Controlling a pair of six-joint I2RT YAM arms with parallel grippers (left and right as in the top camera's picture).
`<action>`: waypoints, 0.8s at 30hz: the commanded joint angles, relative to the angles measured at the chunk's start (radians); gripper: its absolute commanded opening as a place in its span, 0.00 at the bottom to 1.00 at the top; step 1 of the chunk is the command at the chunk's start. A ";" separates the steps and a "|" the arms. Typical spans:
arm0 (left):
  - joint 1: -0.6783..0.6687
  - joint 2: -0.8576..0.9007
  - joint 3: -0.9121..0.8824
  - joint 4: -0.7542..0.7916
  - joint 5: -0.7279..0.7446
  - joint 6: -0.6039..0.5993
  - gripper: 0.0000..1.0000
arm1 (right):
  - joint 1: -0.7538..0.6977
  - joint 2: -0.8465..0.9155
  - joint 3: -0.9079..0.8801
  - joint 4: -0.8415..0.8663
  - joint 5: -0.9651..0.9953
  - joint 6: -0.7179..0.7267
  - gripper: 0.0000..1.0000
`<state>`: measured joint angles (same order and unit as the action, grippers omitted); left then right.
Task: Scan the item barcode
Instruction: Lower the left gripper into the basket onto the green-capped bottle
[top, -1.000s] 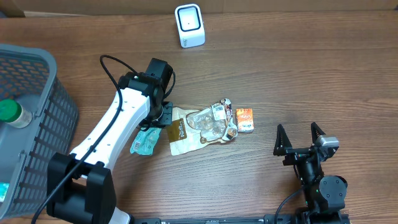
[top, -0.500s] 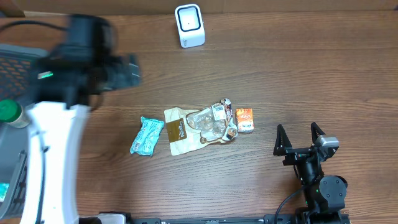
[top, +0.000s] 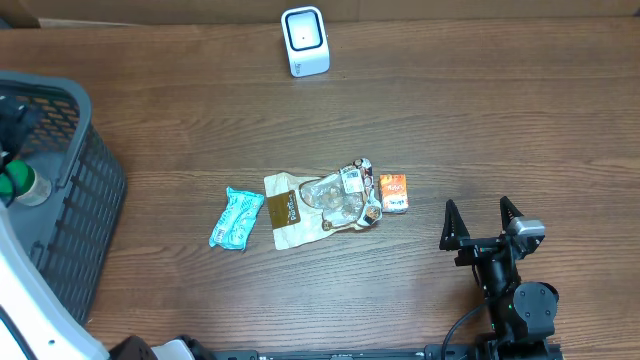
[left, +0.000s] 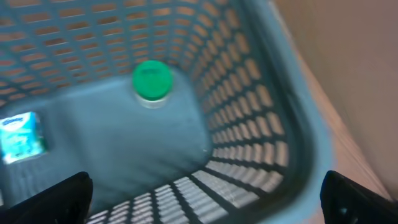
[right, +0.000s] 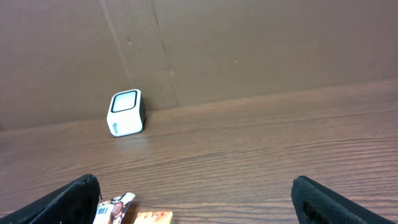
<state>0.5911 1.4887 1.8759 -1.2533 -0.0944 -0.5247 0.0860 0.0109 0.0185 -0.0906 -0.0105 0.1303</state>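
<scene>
Hovering over the basket (left: 298, 124), left gripper (left: 205, 199) spread wide — best centre on the green-capped bottle (left: 152, 79), drop straight, clear of the mesh — right gripper (top: 483, 222) idle, spread too.

Overhead: even, diffuse light; table (top: 480, 120) sharp, shadows faint and short; left wrist view soft with motion blur, basket (left: 249, 112) mesh smeared; right wrist view clear, moderately bright, lower corners dark.

One scanner (top: 305, 40), one basket (top: 100, 190), one green-capped bottle (left: 152, 81), one orange box (top: 393, 192), four packets (top: 236, 218)
</scene>
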 joint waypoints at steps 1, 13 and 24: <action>0.081 0.082 -0.044 0.006 0.013 0.073 1.00 | 0.005 -0.008 -0.010 0.006 0.008 0.000 1.00; 0.209 0.337 -0.048 0.006 0.009 0.264 0.98 | 0.005 -0.008 -0.010 0.006 0.008 0.000 1.00; 0.207 0.499 -0.049 0.164 0.005 0.360 0.96 | 0.005 -0.008 -0.010 0.006 0.008 0.000 1.00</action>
<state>0.8001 1.9507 1.8336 -1.1084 -0.0868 -0.2226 0.0860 0.0109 0.0185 -0.0902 -0.0105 0.1303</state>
